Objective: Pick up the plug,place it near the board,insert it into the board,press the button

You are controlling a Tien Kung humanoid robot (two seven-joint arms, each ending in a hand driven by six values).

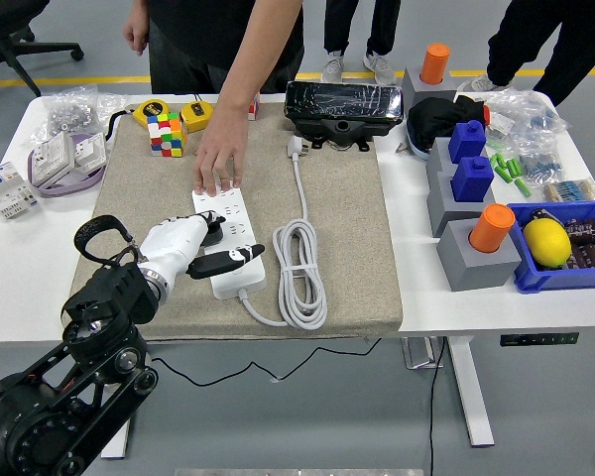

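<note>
A white power strip lies on the beige mat, its far end held down by a person's hand. My left hand comes in from the lower left and hovers over the strip's near half. Its white fingers are curled on a small black plug, which sits right at the strip's sockets. One black-tipped finger sticks out to the right across the strip. I cannot tell whether the plug's pins are in a socket. My right hand is out of view.
The strip's white cord lies coiled on the mat, its white plug near a black box. A Rubik's cube and tape measures sit at back left. Grey blocks with blue and orange pegs and a blue bin stand at right.
</note>
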